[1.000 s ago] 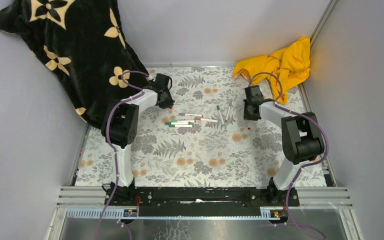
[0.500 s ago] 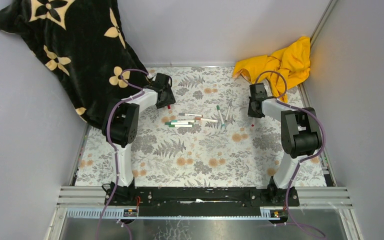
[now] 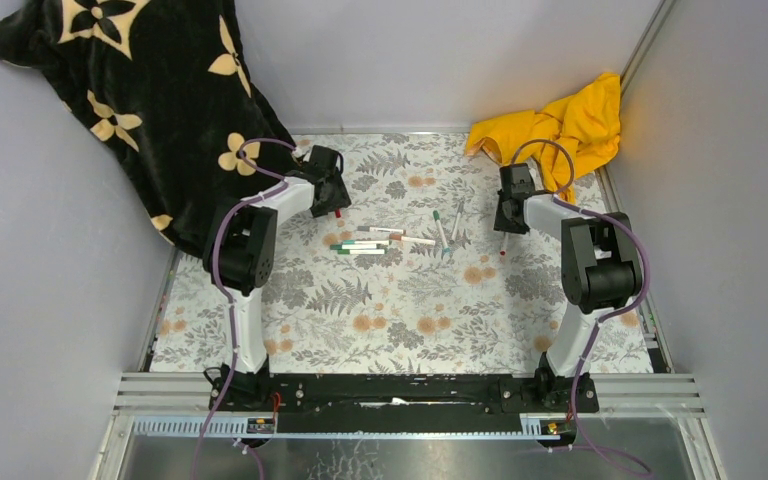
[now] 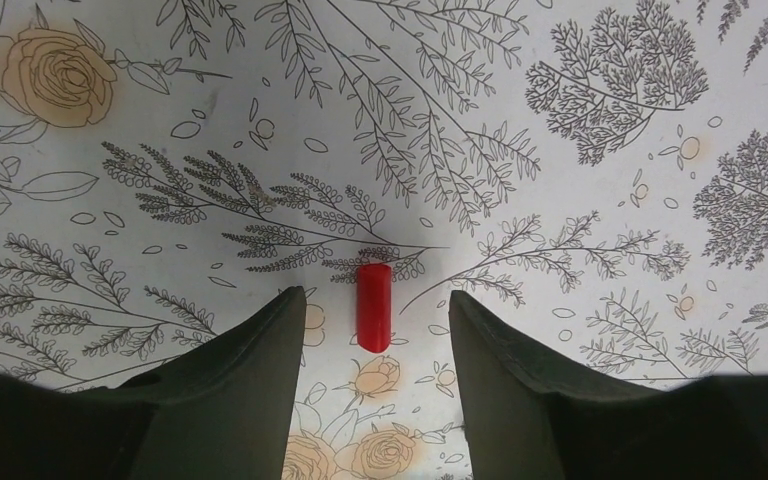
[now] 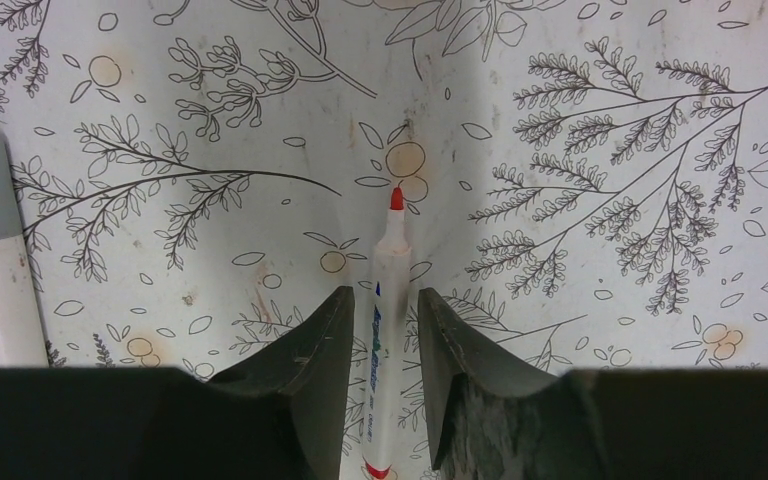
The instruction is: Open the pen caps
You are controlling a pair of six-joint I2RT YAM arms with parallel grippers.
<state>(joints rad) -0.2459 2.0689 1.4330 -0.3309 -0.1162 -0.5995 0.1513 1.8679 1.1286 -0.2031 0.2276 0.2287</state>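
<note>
A loose red pen cap (image 4: 373, 306) lies on the flowered cloth, between and just ahead of the tips of my open left gripper (image 4: 375, 295). In the top view the cap (image 3: 338, 213) sits beside that gripper (image 3: 332, 200). My right gripper (image 5: 385, 292) straddles an uncapped white pen (image 5: 390, 240) with a red tip. Its jaws stand narrowly apart, and cloth shows beside the barrel. The pen (image 3: 503, 243) points toward the far side from this gripper (image 3: 507, 215). Several capped pens (image 3: 365, 243) lie mid-table, with two more (image 3: 445, 228) to their right.
A grey-capped pen (image 5: 0, 250) lies at the left of the right wrist view. A black flowered blanket (image 3: 150, 110) drapes over the back left corner. A yellow cloth (image 3: 560, 125) is bunched at the back right. Grey walls close in on three sides.
My left gripper has let go of the red cap, which now lies on the cloth. My right arm has swung back and to the right, and the uncapped pen now shows in front of it.
</note>
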